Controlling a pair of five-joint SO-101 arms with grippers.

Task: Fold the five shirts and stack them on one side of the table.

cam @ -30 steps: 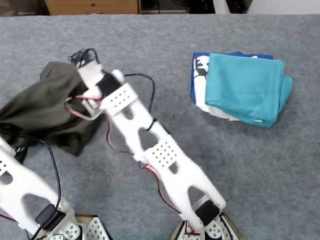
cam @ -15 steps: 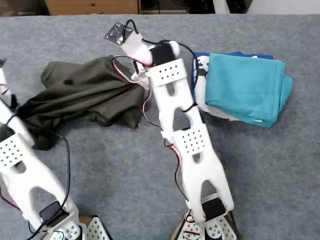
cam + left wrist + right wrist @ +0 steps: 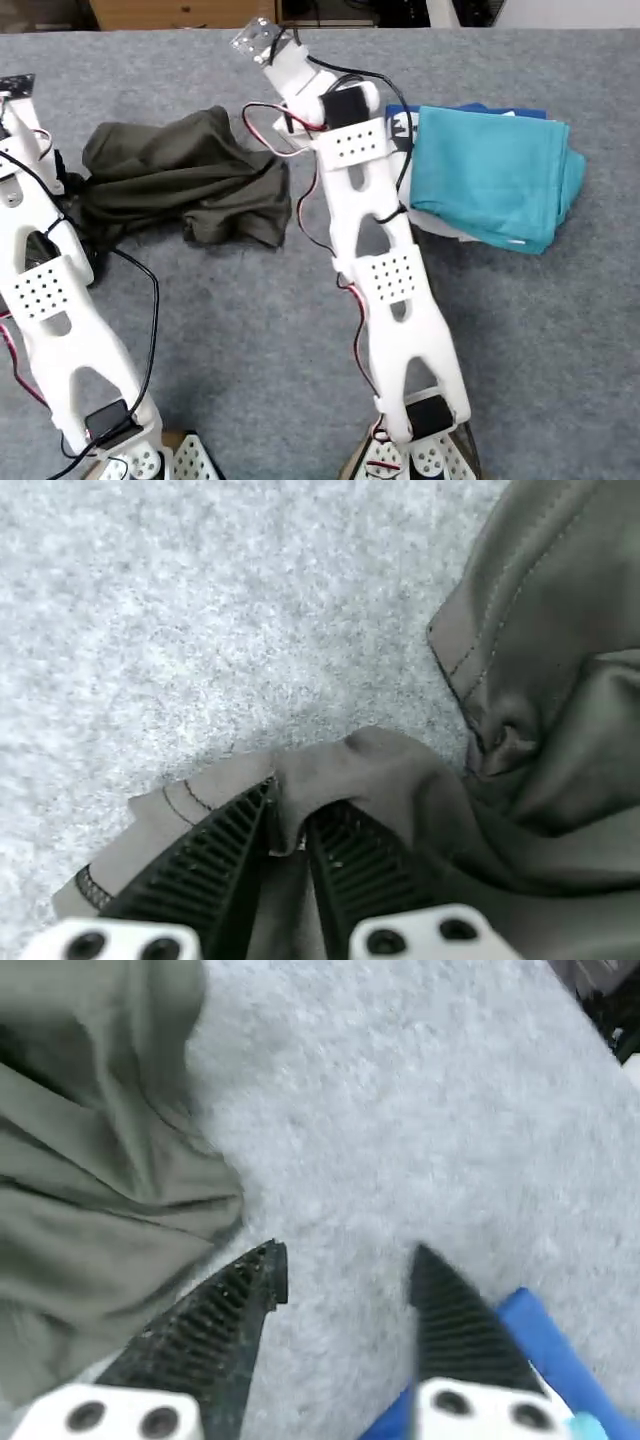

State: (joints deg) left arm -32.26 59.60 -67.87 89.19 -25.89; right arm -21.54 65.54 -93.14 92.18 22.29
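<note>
A crumpled dark olive shirt (image 3: 185,180) lies on the grey table (image 3: 250,330) at the back left. My left gripper (image 3: 292,832) is shut on a fold at the shirt's (image 3: 540,710) left edge; in the high view that gripper (image 3: 68,192) sits at the cloth's left end. My right gripper (image 3: 345,1265) stands open above bare table, between the olive shirt (image 3: 90,1160) and the stack, with nothing in it. A stack of folded shirts, teal (image 3: 495,175) on top of white and blue (image 3: 400,130), rests at the back right.
The right arm (image 3: 370,250) runs up the middle of the table, the left arm (image 3: 50,300) along the left edge. A wooden cabinet (image 3: 185,12) stands behind the table. The blue shirt's corner (image 3: 545,1345) lies close to the right fingers.
The right gripper has let go of the olive shirt and swung toward the back, near the stack. The left gripper has pulled the shirt's left edge back, and the cloth has bunched closer together.
</note>
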